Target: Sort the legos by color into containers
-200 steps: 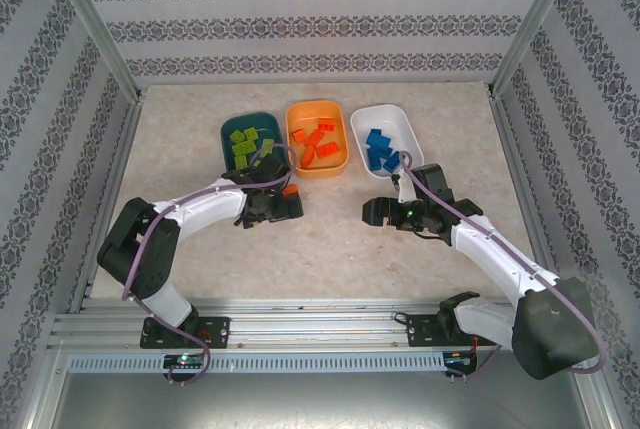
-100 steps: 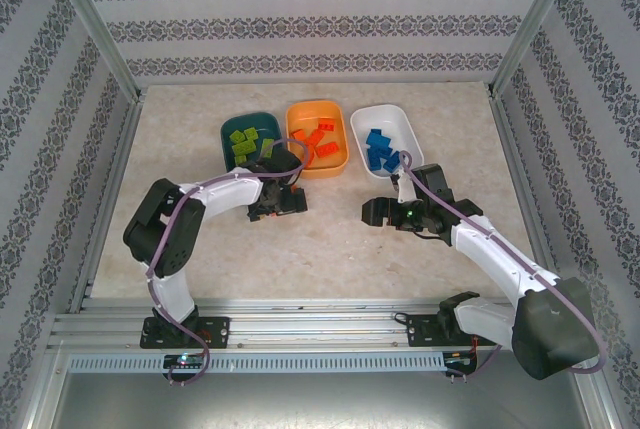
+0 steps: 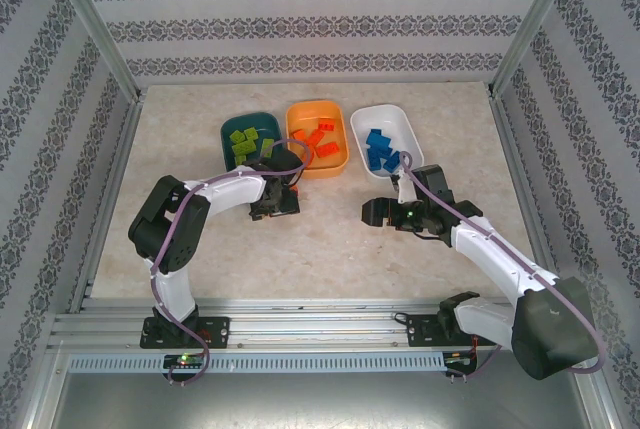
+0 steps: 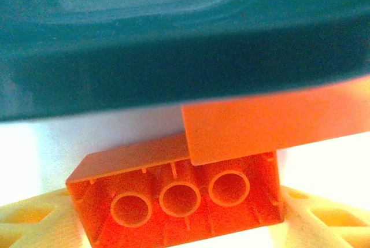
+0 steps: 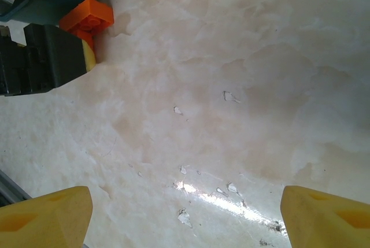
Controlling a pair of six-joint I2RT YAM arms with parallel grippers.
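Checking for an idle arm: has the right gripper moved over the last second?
No. The right gripper sits at the same spot, open, just off the near-left corner of the white rounded plastic tub.

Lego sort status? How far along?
Mostly done: lime green bricks sit in the dark teal plastic tub, orange-red bricks in the orange tub, blue bricks in the white tub. In hand: left gripper is closing on one orange-red brick beside the teal tub; right gripper open. Left: drop that brick and the other orange-red one beside it into the orange tub.
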